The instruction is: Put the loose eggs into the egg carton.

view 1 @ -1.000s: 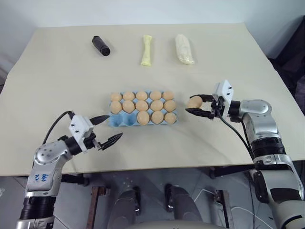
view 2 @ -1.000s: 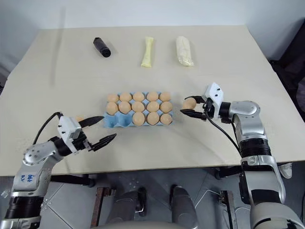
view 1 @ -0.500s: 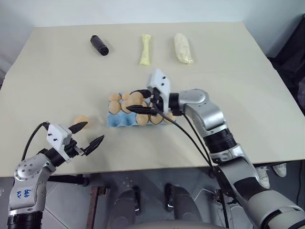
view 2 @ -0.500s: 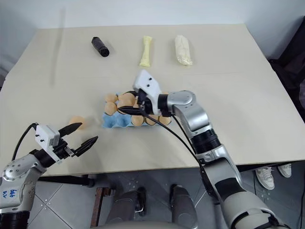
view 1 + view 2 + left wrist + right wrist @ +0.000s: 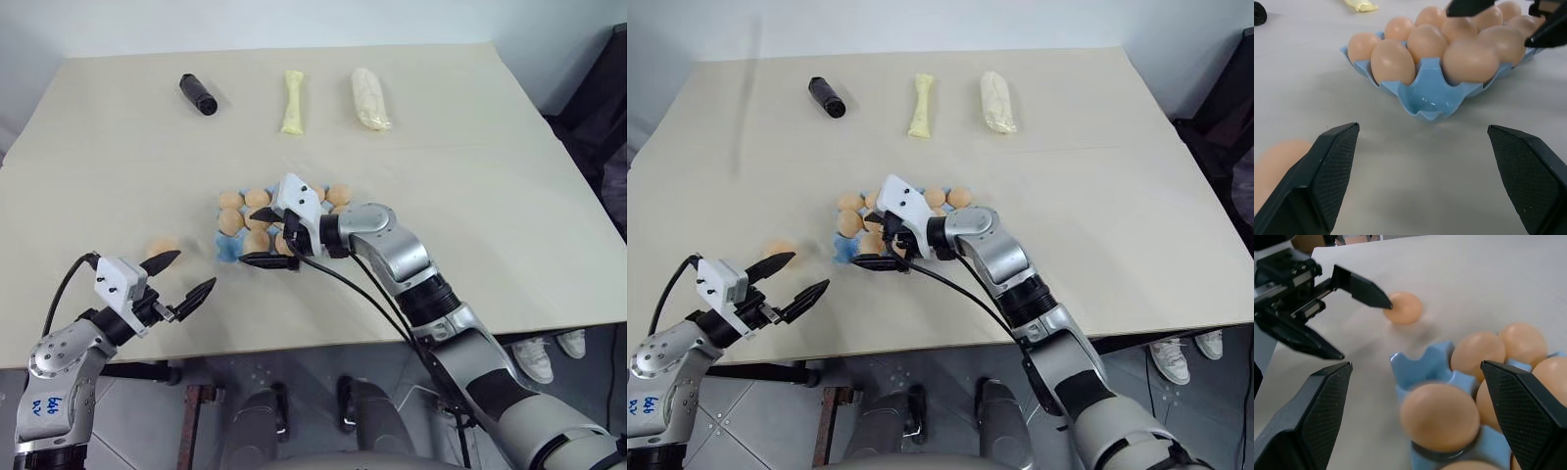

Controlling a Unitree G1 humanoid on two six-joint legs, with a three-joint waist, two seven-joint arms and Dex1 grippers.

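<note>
Over the near-left corner of the egg carton (image 5: 227, 250) the right hand (image 5: 266, 238) hangs wide open, an egg just beneath; withdrawing carelessly could tip it out. One loose egg (image 5: 163, 247) waits by the left hand (image 5: 184, 277), also wide.

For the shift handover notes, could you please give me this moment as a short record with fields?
egg carton: light blue, mid-table, nearly full of eggs; one corner cup empty
loose egg: on the table, apart from the carton, on its left
left gripper: open, holding nothing, near the loose egg
right gripper: open, over the carton's left end, holding nothing
black cylinder: far side of the table
wrapped rolls: two, pale yellow and cream, far side
</note>
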